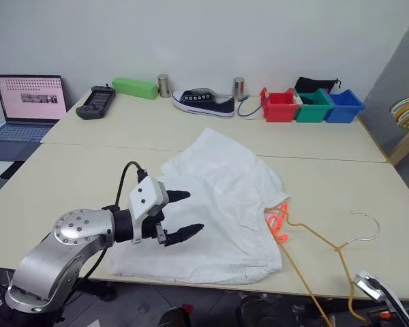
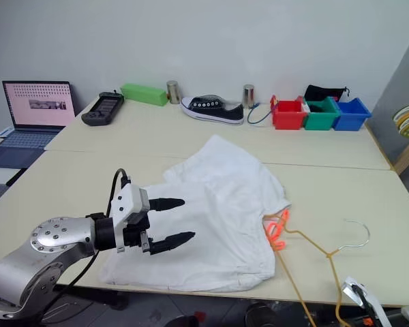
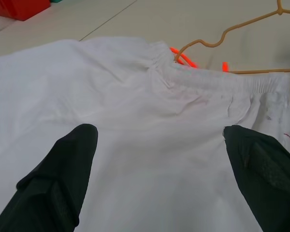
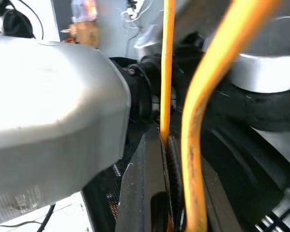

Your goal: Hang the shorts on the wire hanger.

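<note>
Now the left gripper (image 1: 183, 214) hangs spread wide over the shorts (image 1: 221, 204) — touching nothing; the right gripper (image 4: 166, 145) is clamped on the wire hanger (image 1: 327, 242), whose hook lies beyond the orange drawstring (image 1: 278, 223).

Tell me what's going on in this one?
A two-armed robot is working at hanging white shorts spread on a table. Its left tool hovers open over the shorts, touching nothing. The right tool is shut on the wire hanger, whose hooked end rests on the table beside the waistband and orange drawstring. The shorts aren't on the hanger yet.
</note>
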